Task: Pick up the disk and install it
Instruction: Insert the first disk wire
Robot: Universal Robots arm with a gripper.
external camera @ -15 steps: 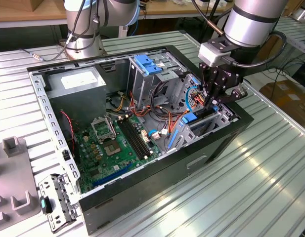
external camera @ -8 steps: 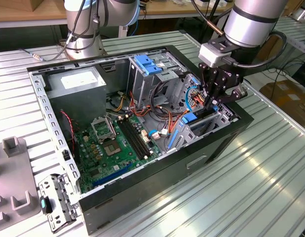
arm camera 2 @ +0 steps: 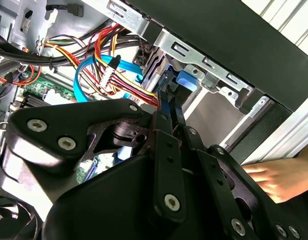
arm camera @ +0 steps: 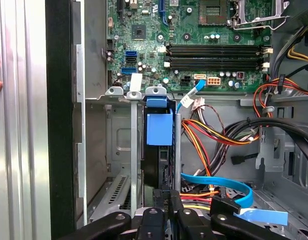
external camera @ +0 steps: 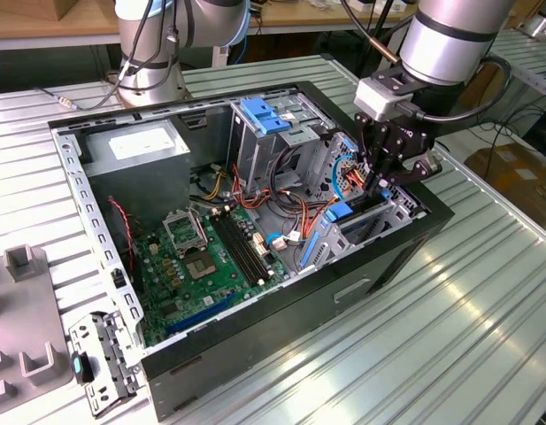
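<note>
The disk (arm camera: 158,129), a dark drive with bright blue plastic rails, stands on edge in a metal bay slot at the front corner of the open computer case (external camera: 281,310). In the exterior view the disk (external camera: 339,212) sits low in that bay at the case's right end. My gripper (external camera: 376,183) reaches down into the bay from above. Its black fingers (arm camera: 164,196) are drawn close together on the disk's near end. In the second wrist view the fingertips (arm camera 2: 163,100) meet just before the blue rail end (arm camera 2: 186,80).
Red, yellow and orange cables (arm camera: 213,135) and a flat blue cable (arm camera: 218,181) lie beside the bay. The motherboard (external camera: 211,257), a silver cage with a ridged blue clip (external camera: 264,115) and a grey box (external camera: 135,146) are also inside the case. A person's hand (arm camera 2: 273,180) rests outside the case wall.
</note>
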